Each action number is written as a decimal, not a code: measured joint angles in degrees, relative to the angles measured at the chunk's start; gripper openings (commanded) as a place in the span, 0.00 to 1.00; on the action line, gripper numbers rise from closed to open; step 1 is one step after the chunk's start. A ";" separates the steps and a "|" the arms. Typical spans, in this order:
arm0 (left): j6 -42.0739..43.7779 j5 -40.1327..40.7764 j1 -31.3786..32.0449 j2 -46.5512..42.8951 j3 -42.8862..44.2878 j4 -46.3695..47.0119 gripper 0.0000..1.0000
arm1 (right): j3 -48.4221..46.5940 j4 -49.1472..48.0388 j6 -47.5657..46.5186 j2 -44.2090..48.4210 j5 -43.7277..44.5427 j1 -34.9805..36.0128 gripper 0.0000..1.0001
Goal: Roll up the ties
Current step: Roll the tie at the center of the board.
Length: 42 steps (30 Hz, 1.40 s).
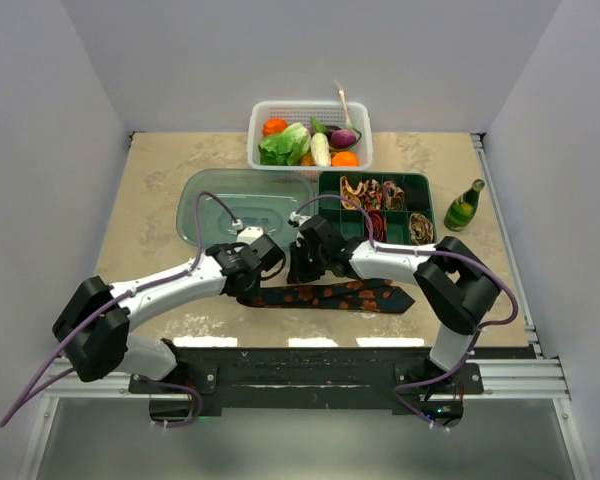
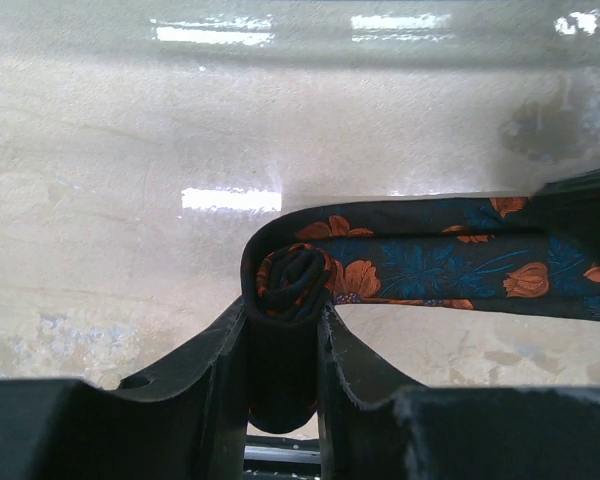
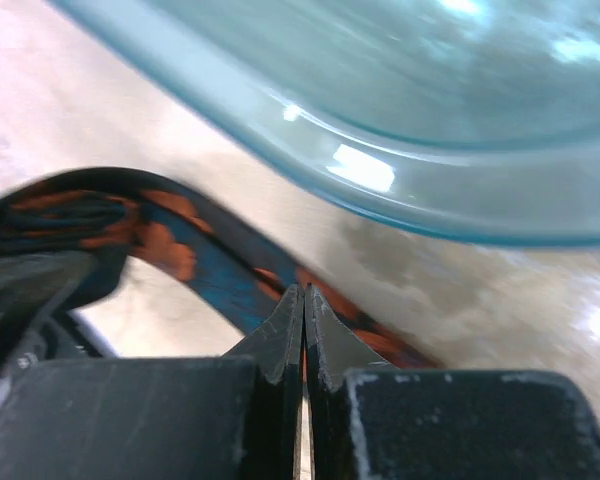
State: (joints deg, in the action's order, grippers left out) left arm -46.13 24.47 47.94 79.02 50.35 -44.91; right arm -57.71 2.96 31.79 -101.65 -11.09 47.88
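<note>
Black tie [image 1: 332, 296] with orange-red flower motifs lies flat on the tabletop [image 1: 160, 170] near the front edge, running left to right, its pointed wide tip toward the right arm's side. Both arms reach inward and meet over the tie's left portion. Left tool [image 1: 272, 268] is clamped on the tie – in the left wrist view the left tool [image 2: 285, 325] has its two fingers [image 2: 230, 345] squeezing a small tight coil, the rolled end [image 2: 293, 283], from either side, and the rest of the black tie [image 2: 430, 265] leads off to the right, flat on the tabletop [image 2: 130, 150]. The coil stands on edge, so its spiral shows. Right tool [image 1: 305, 262] sits just beside the left one; in its own wrist view the right tool [image 3: 303, 305] has its fingers pressed together with barely a slit between them, their tips right above the band of the black tie [image 3: 170, 250], which passes free beneath them – the view is blurred. Behind the band, the rim of a translucent tub [image 3: 430, 190] crosses that view. From above, the translucent tub [image 1: 242, 200] lies just beyond the tools; to its right a green tray [image 1: 417, 180] with compartments holds several rolled ties [image 1: 365, 192], red and tan patterned. Farther back is a white basket [image 1: 310, 108] of toy vegetables; a green bottle [image 1: 465, 207] stands right of the tray
</note>
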 measured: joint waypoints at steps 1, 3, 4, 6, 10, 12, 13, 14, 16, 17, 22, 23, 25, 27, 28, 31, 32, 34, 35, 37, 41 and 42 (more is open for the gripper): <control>-0.22 0.39 0.13 0.26 0.00 -0.44 0.05 | 0.44 0.52 -0.28 0.22 0.17 -0.44 0.00; -0.42 0.87 0.46 0.87 0.02 -1.03 0.05 | 0.85 1.05 -0.63 0.66 0.87 -0.83 0.00; -0.66 1.36 0.72 1.44 0.04 -1.46 0.05 | 1.03 1.46 -0.90 1.03 1.16 -1.20 0.00; -1.11 2.25 1.44 2.91 0.42 -2.71 0.05 | 1.40 2.16 -1.40 2.12 1.60 -1.88 0.00; -1.79 3.98 3.02 6.01 1.79 -4.76 0.03 | 1.97 3.02 -2.19 4.09 2.62 -3.52 0.00; -2.43 4.81 3.72 7.32 2.64 -5.75 0.00 | 2.08 3.37 -2.56 4.70 2.86 -4.55 0.00; -2.84 5.33 4.20 8.07 3.21 -6.34 0.00 | 2.19 3.43 -2.75 4.96 2.99 -4.98 0.00; -2.99 5.68 4.46 8.57 3.58 -6.73 0.00 | 2.38 3.48 -2.89 5.20 3.06 -5.29 0.00; -3.52 6.40 5.14 9.73 4.50 -7.63 0.00 | 2.93 3.58 -3.15 5.66 3.15 -6.05 0.00; -3.87 6.82 5.51 10.40 5.07 -8.22 0.00 | 3.15 3.65 -3.28 5.79 3.17 -6.38 0.00; -4.37 7.82 6.84 13.73 7.89 -9.90 0.00 | 4.07 3.76 -3.65 5.84 4.04 -6.99 0.00; -4.39 7.93 7.10 14.51 8.48 -10.14 0.00 | 4.22 3.78 -3.72 5.84 4.09 -7.08 0.00; -4.52 8.31 7.72 16.22 9.64 -10.75 0.00 | 4.55 3.78 -3.78 5.84 4.09 -7.08 0.00; -4.85 8.66 8.46 18.38 10.93 -11.54 0.00 | 4.74 3.87 -3.80 5.84 4.09 -7.15 0.00; -4.94 8.96 8.83 19.39 11.54 -11.96 0.00 | 4.74 3.87 -3.80 5.84 4.09 -7.19 0.00; -5.35 9.68 9.70 21.73 13.29 -13.42 0.01 | 4.74 3.87 -3.80 5.84 4.09 -7.21 0.00; -5.40 9.90 9.97 22.47 13.90 -13.90 0.02 | 4.74 3.87 -3.80 5.84 4.09 -7.26 0.00; -5.38 10.05 10.34 23.69 14.84 -14.56 0.05 | 4.76 3.87 -3.82 5.84 4.09 -7.39 0.00; -5.38 10.08 10.43 24.09 15.15 -14.69 0.06 | 4.81 3.87 -3.82 5.84 4.09 -7.45 0.00; -5.35 10.03 10.58 24.50 15.50 -14.75 0.13 | 4.87 3.87 -3.85 5.84 4.09 -7.52 0.00; -5.18 9.57 10.64 24.55 15.61 -14.03 0.41 | 5.27 3.87 -3.87 5.84 4.07 -7.74 0.00; -5.11 9.42 10.67 24.55 15.61 -13.77 0.44 | 5.33 3.87 -3.89 5.84 4.09 -7.78 0.00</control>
State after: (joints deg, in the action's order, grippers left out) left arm -51.24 33.89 58.61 103.57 65.95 -58.67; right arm -52.38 6.83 27.90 -95.81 -7.01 40.10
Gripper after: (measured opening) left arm 0.338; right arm 0.006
